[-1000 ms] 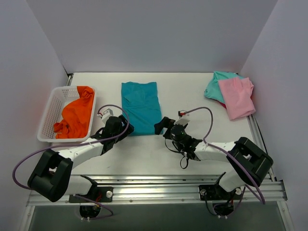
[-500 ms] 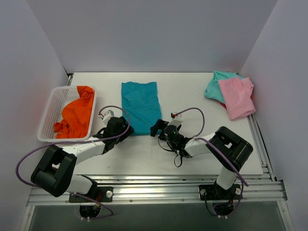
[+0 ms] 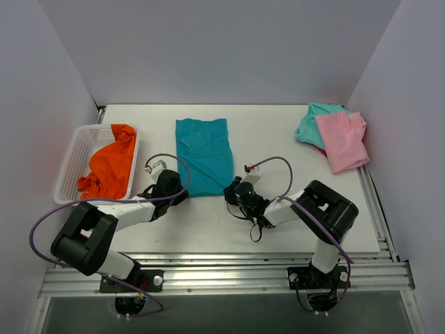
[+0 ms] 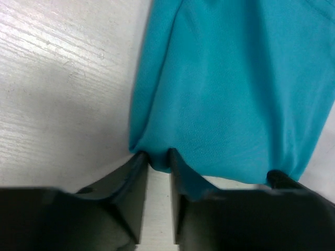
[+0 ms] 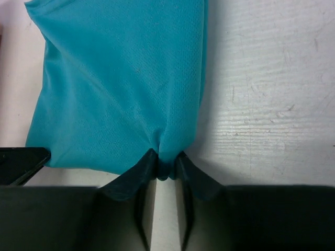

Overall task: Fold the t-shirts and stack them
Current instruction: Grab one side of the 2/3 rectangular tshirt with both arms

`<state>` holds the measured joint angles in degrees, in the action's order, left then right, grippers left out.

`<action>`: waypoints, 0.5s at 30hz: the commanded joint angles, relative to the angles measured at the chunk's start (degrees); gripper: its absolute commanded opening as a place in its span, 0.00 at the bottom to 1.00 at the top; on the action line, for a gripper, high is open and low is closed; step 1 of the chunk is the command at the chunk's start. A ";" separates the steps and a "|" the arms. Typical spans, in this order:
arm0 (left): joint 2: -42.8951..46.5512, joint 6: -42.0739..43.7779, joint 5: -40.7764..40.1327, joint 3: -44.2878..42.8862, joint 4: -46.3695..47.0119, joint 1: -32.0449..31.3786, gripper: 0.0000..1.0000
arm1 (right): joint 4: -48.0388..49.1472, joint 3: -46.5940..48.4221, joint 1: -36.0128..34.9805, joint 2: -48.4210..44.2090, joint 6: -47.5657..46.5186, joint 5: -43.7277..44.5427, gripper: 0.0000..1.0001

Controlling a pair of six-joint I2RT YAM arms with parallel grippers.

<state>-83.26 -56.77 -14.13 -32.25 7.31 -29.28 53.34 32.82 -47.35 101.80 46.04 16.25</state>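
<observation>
The teal-blue t-shirt (image 3: 203, 153) lies as a long folded strip in the middle of the table. My left gripper (image 3: 179, 193) is shut on its near left corner (image 4: 157, 157). At the near right corner (image 5: 166, 159) my right gripper (image 3: 231, 190) pinches the hem, and the cloth bunches between its fingertips. The orange t-shirt (image 3: 111, 167) lies crumpled in the white basket (image 3: 75, 161) at the left. At the far right, the pink t-shirt (image 3: 342, 139) rests folded on top of the mint-green t-shirt (image 3: 309, 124).
Grey walls close in the table on three sides. A metal rail (image 3: 229, 268) runs along the near edge by the arm bases. Purple cables loop from both arms over the near part of the table.
Both grippers moved down to the near edge of the teal-blue t-shirt and closed on its two corners. The shirts themselves have not moved.
</observation>
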 commanded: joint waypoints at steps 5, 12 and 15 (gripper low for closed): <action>-0.06 1.14 -0.55 -0.80 2.45 -0.17 0.02 | -2.89 1.11 -0.37 -1.34 0.01 0.45 0.00; 9.68 0.17 -0.02 2.27 -4.04 -2.62 0.02 | -12.01 -1.44 -3.35 -13.96 0.01 5.35 0.00; 17.50 -1.14 -0.11 4.47 -10.09 -5.26 0.02 | -22.29 -1.88 -7.47 -22.48 1.68 11.23 0.00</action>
<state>-72.75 -56.82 -13.96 -29.17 3.36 -32.58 40.62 31.11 -51.37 88.23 46.52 19.40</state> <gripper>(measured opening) 0.040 0.047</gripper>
